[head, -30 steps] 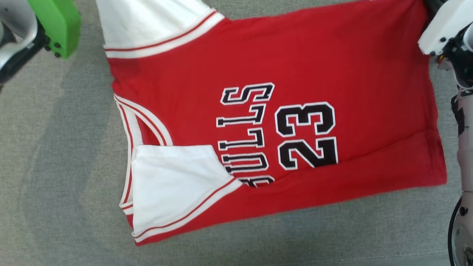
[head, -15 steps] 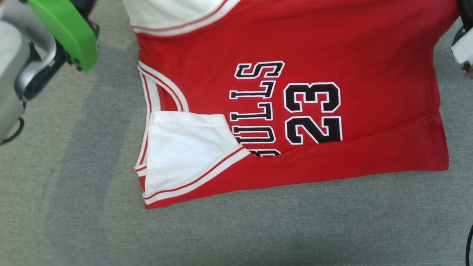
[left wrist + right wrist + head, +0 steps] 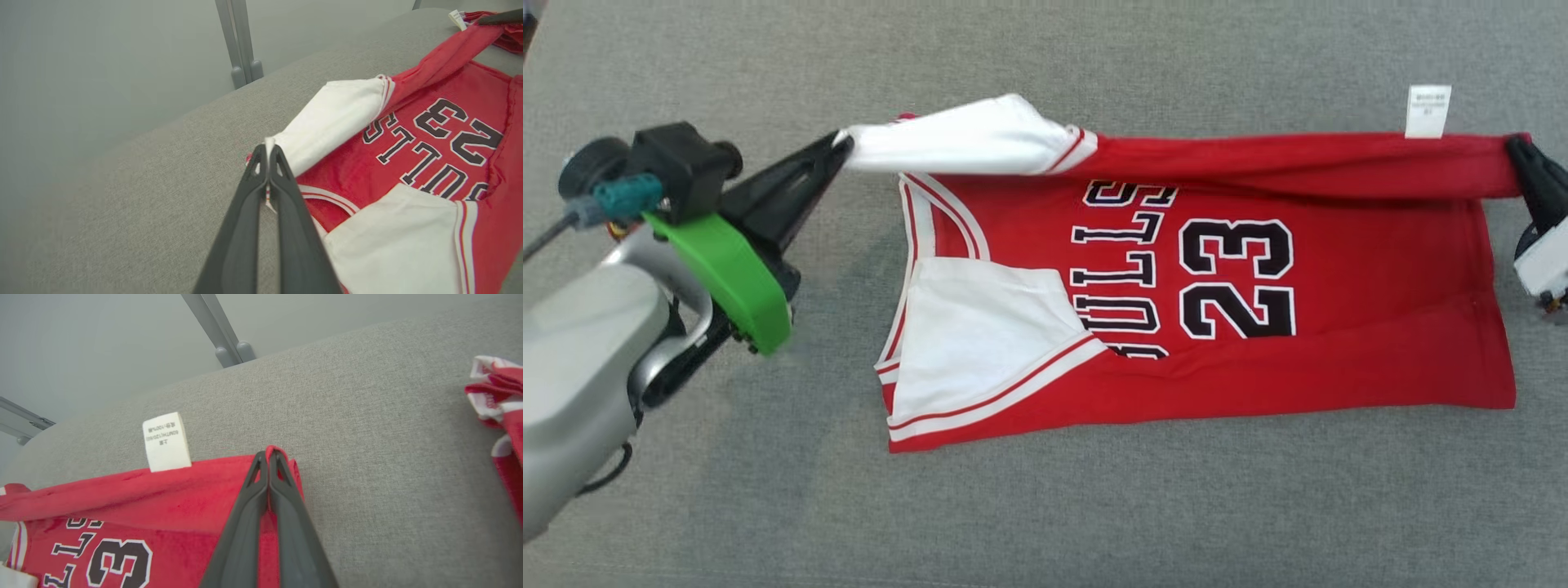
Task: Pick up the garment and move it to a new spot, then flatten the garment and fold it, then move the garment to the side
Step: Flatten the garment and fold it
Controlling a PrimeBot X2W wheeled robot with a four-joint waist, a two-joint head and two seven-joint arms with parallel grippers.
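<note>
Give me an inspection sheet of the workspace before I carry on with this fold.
Surface: grey fabric surface, flat, no stains seen.
Job's things: jersey lies print up, its far edge raised and stretched between both grippers; near sleeve folded onto the front; care label sticks up from the raised edge.
Clutter: a bunched red-and-white cloth lies off to one side of the right gripper.
Grippers: left gripper shut on the far sleeve; right gripper shut on the hem corner.
Cables: a cable leaves a teal connector on the left wrist, clear of the jersey.
Surroundings: pale wall and a metal post behind the surface.
</note>
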